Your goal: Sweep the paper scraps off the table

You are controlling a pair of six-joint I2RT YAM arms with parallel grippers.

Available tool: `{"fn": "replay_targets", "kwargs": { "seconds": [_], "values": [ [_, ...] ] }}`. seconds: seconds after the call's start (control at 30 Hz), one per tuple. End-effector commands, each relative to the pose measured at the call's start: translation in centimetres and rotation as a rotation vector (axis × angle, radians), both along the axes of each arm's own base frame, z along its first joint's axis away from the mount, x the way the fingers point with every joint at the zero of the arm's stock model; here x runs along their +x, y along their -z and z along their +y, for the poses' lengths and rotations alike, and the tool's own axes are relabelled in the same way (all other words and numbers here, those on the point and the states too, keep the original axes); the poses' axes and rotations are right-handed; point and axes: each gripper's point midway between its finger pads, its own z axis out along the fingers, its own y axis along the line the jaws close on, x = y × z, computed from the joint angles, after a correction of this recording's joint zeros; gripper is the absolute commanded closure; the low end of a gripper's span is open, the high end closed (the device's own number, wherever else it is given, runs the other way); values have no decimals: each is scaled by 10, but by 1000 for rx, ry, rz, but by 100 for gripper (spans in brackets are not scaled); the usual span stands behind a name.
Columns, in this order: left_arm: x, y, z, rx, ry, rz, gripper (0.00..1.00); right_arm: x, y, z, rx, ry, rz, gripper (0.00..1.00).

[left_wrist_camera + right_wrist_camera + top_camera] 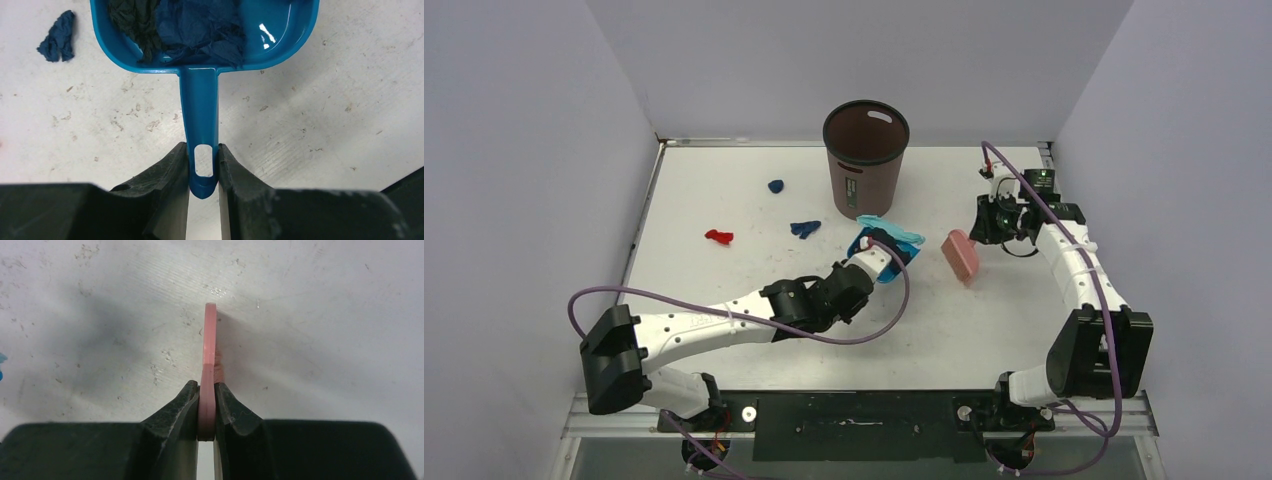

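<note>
My left gripper [873,262] [202,150] is shut on the handle of the blue dustpan [890,243] [199,100], which is held up above the white table [724,170] just in front of the bin. Dark navy and blue paper scraps [180,25] lie inside the pan. Three scraps lie loose on the table to its left: a blue wad [805,229] [57,36], a dark blue wad [776,186] and a red one [719,237]. My right gripper [986,235] [206,387] is shut on the handle of the pink hand brush [961,255] [210,340], right of the dustpan.
A tall brown bin [866,160] stands open at the back middle, just behind the dustpan. Pale walls close in the table on the left, back and right. The tabletop is scuffed.
</note>
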Motion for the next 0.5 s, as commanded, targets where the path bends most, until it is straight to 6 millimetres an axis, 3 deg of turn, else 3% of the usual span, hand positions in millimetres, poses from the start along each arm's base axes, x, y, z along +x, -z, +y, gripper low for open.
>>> {"fn": "replay_targets", "kwargs": {
  "seconds": [0.0,0.47],
  "values": [
    [7,-45,6,-27,-29,-62,100,7,0,18,106,-34,-42,95],
    [37,-93,44,-60,-135,-89,100,-15,5,57,334,-138,-20,95]
  ]
}}
